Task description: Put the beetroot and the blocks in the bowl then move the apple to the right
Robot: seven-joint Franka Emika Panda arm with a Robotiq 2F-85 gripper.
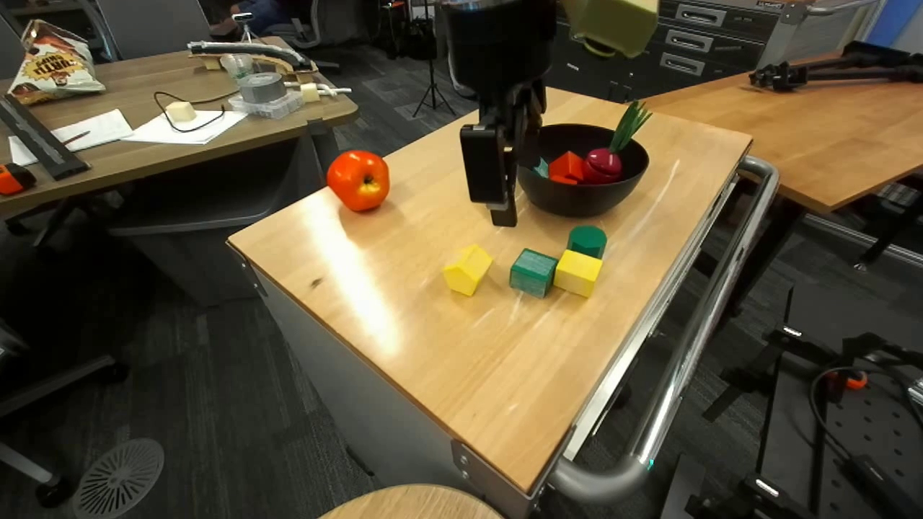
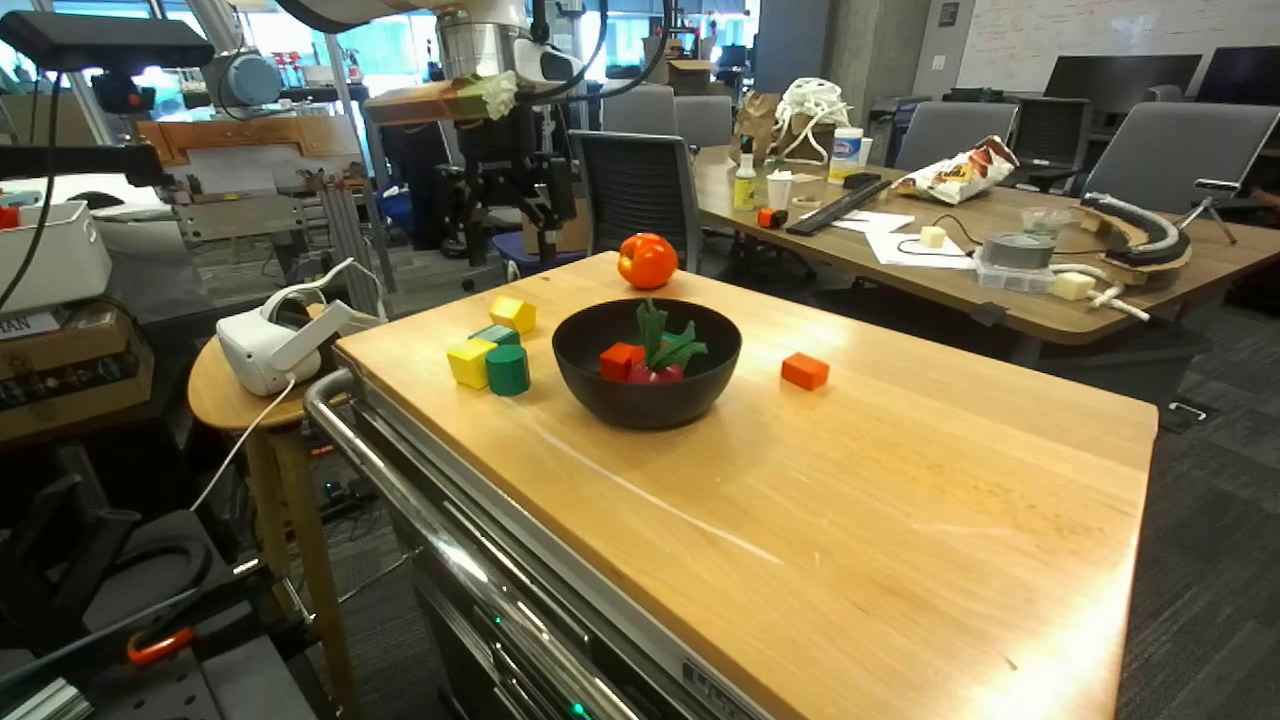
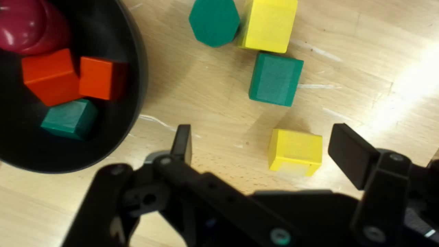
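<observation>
The black bowl (image 2: 640,408) holds the dark-red beetroot (image 1: 602,166) with its green stalks, two red blocks (image 3: 51,77) and a green block (image 3: 70,118). Outside it stand a green cylinder-like block (image 1: 588,241), a yellow block (image 1: 578,272), a green block (image 1: 533,272) and a five-sided yellow block (image 1: 467,270). One more red block (image 2: 805,371) lies on the bowl's far side from these. The red-orange apple (image 1: 358,180) sits near a table edge. My gripper (image 3: 263,151) hangs open above the table; the wrist view shows the five-sided yellow block beneath, between its fingers, untouched.
The wooden cart top (image 2: 900,500) carries everything, with a metal handle rail (image 2: 450,545) along one side. A stool bearing a white headset (image 2: 270,350) adjoins it. A cluttered desk (image 1: 303,130) stands beyond the apple.
</observation>
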